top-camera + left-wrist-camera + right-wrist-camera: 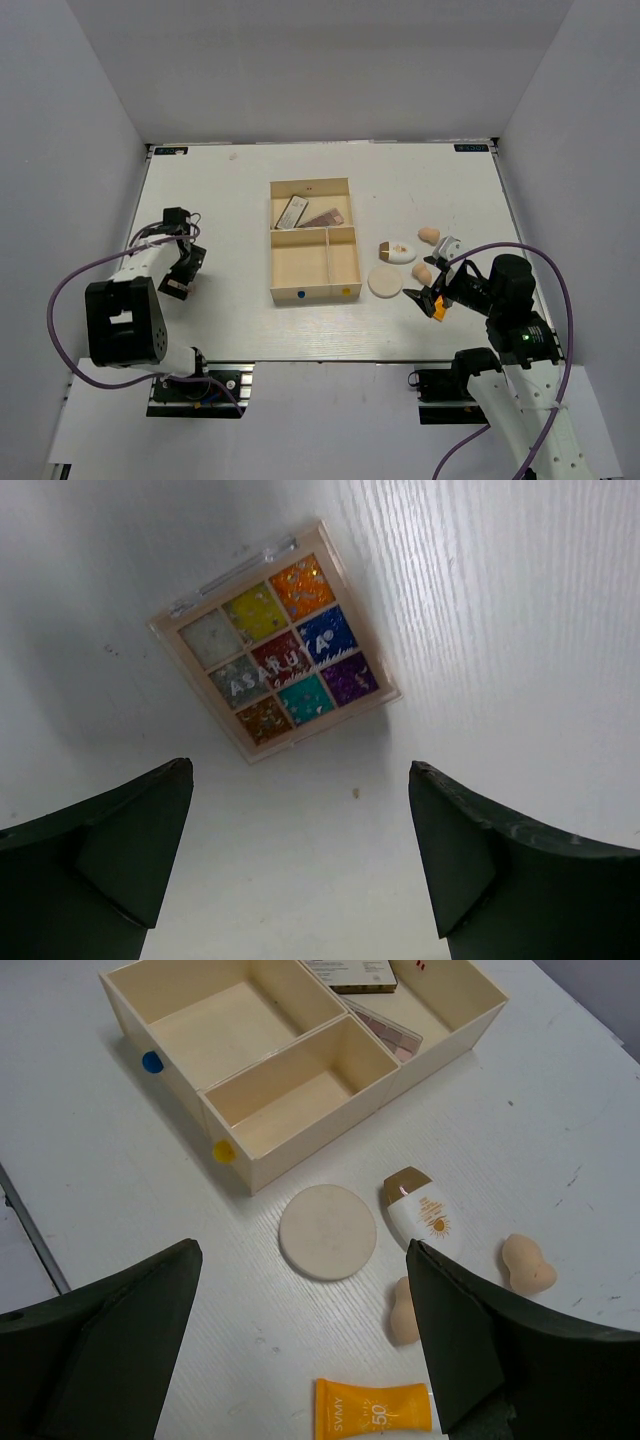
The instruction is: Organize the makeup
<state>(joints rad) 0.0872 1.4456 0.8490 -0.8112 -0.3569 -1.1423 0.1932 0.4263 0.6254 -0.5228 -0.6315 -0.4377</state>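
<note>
The multicoloured palette lies flat on the white table just ahead of my left gripper, which is open and empty above the bare table. My right gripper is open and hovers over the orange tube, which lies on the table well below its fingers. The round cream puff, the white oval bottle and two peach sponges lie on the table to the right of the tray. A brownish palette and a pale one lie in the tray's far compartment.
The cream three-compartment tray stands mid-table; its two near compartments hold nothing. Blue and yellow dots mark its near wall. White walls close in the table on three sides.
</note>
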